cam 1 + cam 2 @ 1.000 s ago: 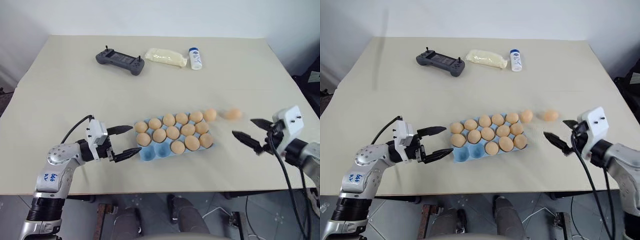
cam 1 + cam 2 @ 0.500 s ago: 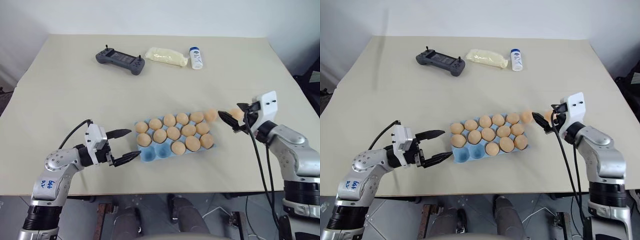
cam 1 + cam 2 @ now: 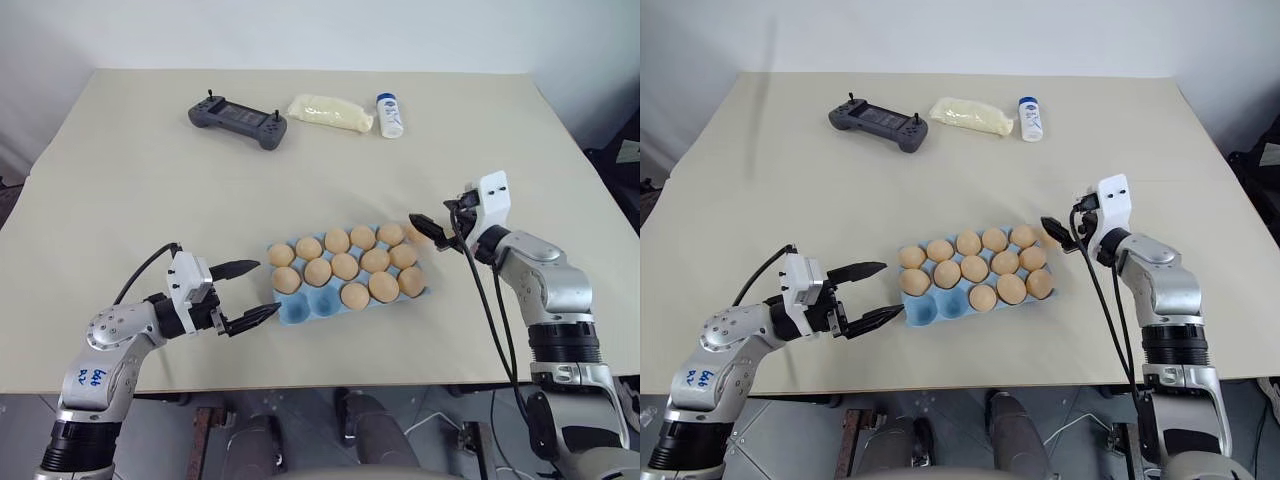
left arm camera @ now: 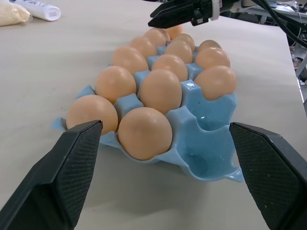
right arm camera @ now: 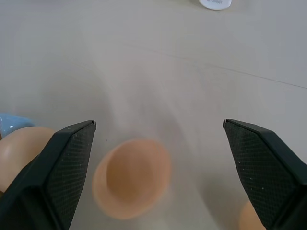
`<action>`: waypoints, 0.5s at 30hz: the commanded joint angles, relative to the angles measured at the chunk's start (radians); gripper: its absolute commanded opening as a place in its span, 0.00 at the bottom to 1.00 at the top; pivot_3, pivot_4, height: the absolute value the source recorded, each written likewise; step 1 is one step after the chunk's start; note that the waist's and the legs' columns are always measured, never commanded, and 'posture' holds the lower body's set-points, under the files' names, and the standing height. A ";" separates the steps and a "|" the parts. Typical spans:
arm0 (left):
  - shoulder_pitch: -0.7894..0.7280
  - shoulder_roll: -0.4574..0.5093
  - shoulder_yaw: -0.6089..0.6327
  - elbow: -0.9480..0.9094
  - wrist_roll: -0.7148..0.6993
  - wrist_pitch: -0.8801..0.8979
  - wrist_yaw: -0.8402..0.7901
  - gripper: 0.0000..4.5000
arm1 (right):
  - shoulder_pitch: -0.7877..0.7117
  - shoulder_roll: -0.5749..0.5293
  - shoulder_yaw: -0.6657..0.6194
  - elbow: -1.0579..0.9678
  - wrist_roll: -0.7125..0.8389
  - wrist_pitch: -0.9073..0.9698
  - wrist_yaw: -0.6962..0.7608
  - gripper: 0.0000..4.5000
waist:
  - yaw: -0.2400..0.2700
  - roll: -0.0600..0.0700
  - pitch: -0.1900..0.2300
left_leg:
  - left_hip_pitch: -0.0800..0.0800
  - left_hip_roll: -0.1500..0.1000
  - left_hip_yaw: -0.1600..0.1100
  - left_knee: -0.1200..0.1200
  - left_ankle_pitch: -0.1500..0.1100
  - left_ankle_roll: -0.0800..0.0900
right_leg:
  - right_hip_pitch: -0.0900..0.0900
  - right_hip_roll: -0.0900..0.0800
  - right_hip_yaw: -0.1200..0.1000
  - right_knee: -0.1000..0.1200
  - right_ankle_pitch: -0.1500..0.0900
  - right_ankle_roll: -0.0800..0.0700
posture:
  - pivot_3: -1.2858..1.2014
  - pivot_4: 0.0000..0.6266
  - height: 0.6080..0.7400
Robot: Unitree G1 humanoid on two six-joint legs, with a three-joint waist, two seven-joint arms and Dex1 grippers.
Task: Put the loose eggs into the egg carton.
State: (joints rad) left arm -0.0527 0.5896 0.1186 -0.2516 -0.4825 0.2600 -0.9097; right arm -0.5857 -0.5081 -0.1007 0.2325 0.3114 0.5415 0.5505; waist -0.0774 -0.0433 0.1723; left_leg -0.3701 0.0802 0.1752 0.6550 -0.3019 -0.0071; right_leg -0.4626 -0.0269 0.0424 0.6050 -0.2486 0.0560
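My left gripper [image 3: 258, 293] hangs spread wide just beside the near-left end of the egg carton [image 3: 300, 309], holding nothing. The carton's two nearest-left cups are bare; eggs fill the others. At its far-right corner, my right gripper [image 5: 158, 143] gapes wide and covers the loose eggs in the head views. The right wrist view shows one loose egg [image 5: 131, 176] blurred between the fingers and another [image 5: 251, 216] cut off at the edge. A grey controller [image 3: 238, 119], yellow packet [image 3: 331, 112] and white bottle [image 3: 389, 115] lie well beyond.

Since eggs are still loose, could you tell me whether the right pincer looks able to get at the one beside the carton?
Probably yes: the right pincer is open around the egg, with only bare table between.
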 commanded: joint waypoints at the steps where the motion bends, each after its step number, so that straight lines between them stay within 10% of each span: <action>1: 0.015 0.002 0.025 -0.050 -0.020 -0.003 0.011 1.00 | -0.039 -0.008 0.010 0.024 -0.028 -0.022 0.006 0.99 | -0.004 0.000 0.000 | 0.000 0.000 0.000 0.000 0.000 0.000 | 0.000 0.000 0.000 0.000 0.000 0.000 | 0.52 0.24 1.00; 15: 0.023 -0.001 0.026 -0.059 -0.023 -0.007 0.036 1.00 | -0.100 0.004 0.057 0.122 -0.080 -0.026 0.045 0.99 | -0.009 0.001 0.000 | 0.000 0.000 0.000 0.000 0.000 -0.001 | 0.000 0.000 0.000 0.001 0.000 0.000 | 0.52 0.24 1.00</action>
State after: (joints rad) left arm -0.0332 0.5895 0.1198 -0.2678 -0.4847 0.2611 -0.8785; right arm -0.6606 -0.4991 -0.0421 0.3636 0.2321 0.5138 0.5804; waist -0.0866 -0.0426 0.1727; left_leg -0.3699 0.0803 0.1751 0.6552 -0.3015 -0.0081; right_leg -0.4630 -0.0271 0.0426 0.6063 -0.2486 0.0560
